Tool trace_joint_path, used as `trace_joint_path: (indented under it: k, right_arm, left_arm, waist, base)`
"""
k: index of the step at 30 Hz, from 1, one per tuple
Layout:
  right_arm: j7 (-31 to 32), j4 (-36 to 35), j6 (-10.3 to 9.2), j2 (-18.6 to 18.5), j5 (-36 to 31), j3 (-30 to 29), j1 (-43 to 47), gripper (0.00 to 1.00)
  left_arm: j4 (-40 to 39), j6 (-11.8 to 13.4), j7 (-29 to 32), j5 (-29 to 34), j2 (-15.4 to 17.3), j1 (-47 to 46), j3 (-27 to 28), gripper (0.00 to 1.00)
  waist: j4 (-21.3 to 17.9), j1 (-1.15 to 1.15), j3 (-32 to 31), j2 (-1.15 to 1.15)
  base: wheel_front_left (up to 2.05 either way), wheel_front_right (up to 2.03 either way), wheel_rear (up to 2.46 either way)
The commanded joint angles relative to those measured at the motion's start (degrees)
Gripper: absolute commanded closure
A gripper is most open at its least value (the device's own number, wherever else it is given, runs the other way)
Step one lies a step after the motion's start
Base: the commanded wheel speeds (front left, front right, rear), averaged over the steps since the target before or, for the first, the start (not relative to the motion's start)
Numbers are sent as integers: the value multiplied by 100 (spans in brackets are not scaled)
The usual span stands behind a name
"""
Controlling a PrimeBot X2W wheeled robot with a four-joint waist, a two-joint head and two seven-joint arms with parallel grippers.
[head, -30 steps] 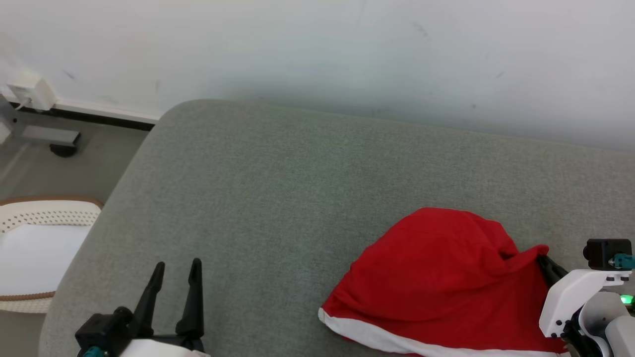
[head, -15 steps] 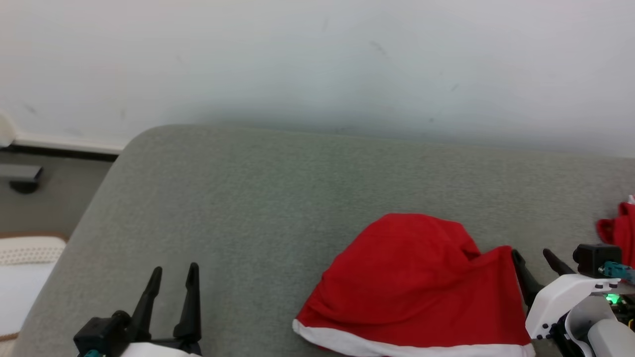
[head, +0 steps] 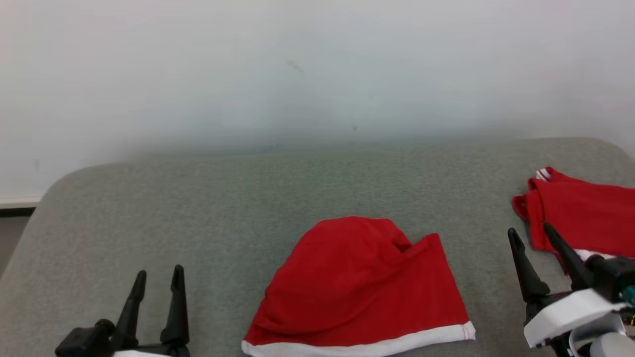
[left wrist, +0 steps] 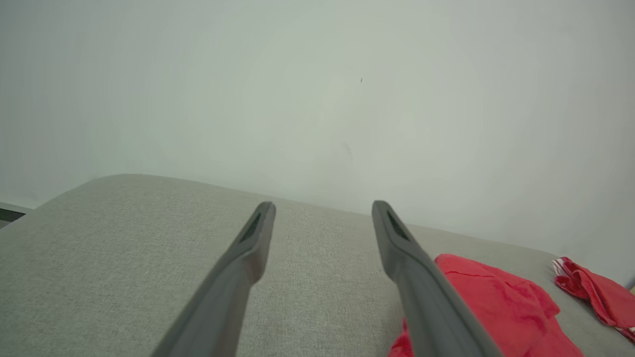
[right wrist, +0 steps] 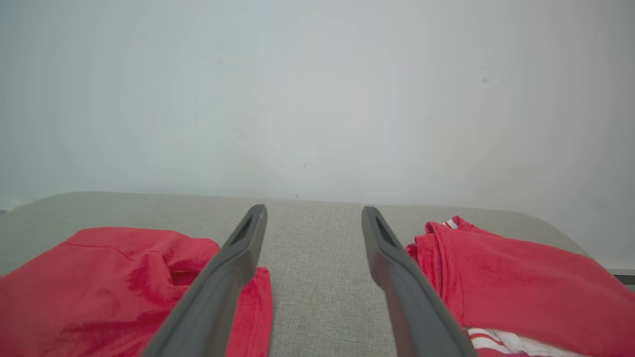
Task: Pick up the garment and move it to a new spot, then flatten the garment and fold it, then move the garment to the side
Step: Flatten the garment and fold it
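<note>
Garment [head: 357,282], red w/ white hem, lies on grey cushion [head: 198,208], mid near edge. At cushion's near-left corner, left gripper [head: 158,271]: jaws apart, empty. Near-right, right gripper [head: 529,229]: jaws apart, empty, beside 2nd red cloth [head: 580,218].

My left gripper [head: 158,271] has two long, matte black, tapering fingers [head: 174,307] on a black knuckled base [head: 84,342]. My right gripper [head: 529,229] matches and is mounted on a glossy white wrist shell [head: 565,310] with a small teal connector [head: 630,293]. Close up, each finger has a narrow recessed slot [left wrist: 249,229] near its tip.
</note>
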Motion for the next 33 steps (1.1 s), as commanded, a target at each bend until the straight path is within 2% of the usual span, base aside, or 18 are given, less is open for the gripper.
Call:
trace_joint_path:
  k: [1,6,12,19,33]
  right_arm:
    - [-103,-224,-15,21,-101,-48,224,0]
    - [-339,-860,-15,189,-239,-308,859,0]
    - [-594,-1390,-15,322,-585,-491,1529,0]
    - [-631,-1511,-15,440,-690,-516,1721,0]
    - [-637,-1593,-15,397,-751,-552,1790,0]
  left_arm:
    - [-46,33,1,62,-12,124,62,0]
    - [-145,42,1,-30,-53,257,169,0]
    - [-206,72,1,5,-77,403,218,0]
    - [-258,84,1,40,-85,461,164,0]
    - [-274,156,1,-44,-87,435,-50,0]
  waist:
    - [-181,0,-36,0]
    - [-333,0,-68,0]
    - [-329,0,-71,0]
    - [-243,0,-34,0]
    - [-129,0,-47,0]
  base:
    - [0,0,0]
    - [0,0,0]
    - [0,0,0]
    - [0,0,0]
    - [0,0,0]
